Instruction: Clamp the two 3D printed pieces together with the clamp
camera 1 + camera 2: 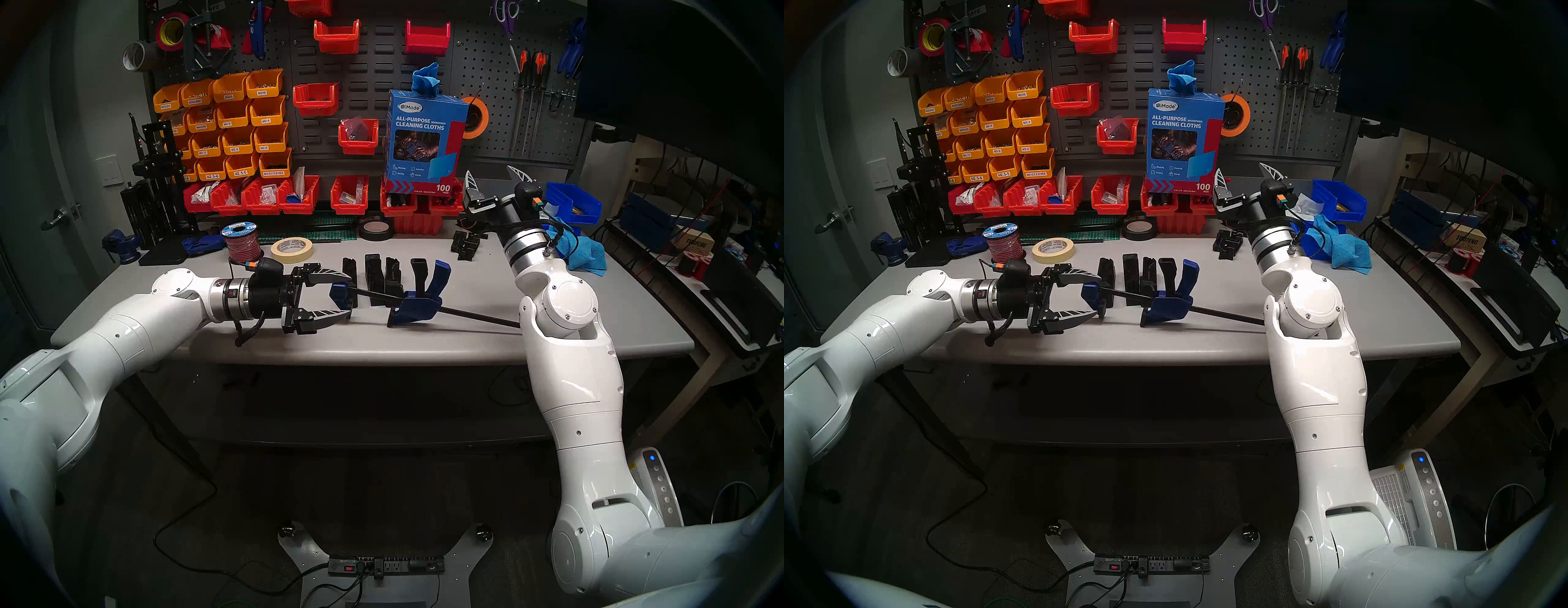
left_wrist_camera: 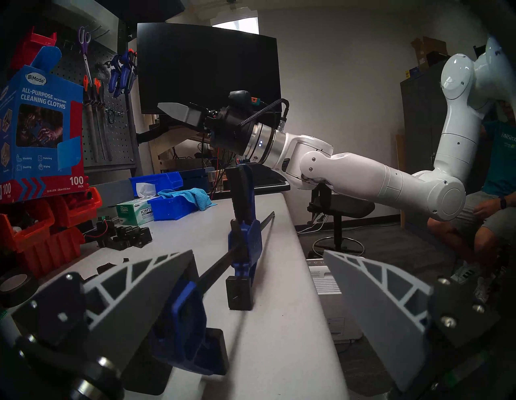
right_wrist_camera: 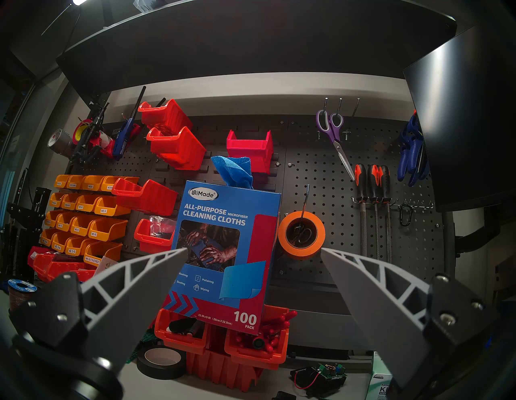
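Note:
The clamp [image 1: 418,303] lies across the middle of the table, its thin black bar [image 1: 479,316] running right and its blue-and-black handle [image 1: 439,271] tilted up. My left gripper [image 1: 351,296] is open, one finger on each side of the clamp's end jaw [image 2: 187,321], which sits close to the far finger. Black 3D printed pieces [image 1: 350,269] [image 1: 382,278] stand upright just behind the bar. In the left wrist view the black bar runs between the two clamp jaws. My right gripper [image 1: 490,172] is open, empty and raised at the back right, facing the pegboard [image 3: 349,195].
Behind the pieces lie a masking tape roll [image 1: 292,250], a wire spool [image 1: 242,244] and a black tape roll [image 1: 375,229]. A cluster of small black parts [image 1: 466,244], a blue cloth [image 1: 585,254] and a blue bin [image 1: 572,204] sit back right. A person [image 2: 488,209] sits beyond the table's right end.

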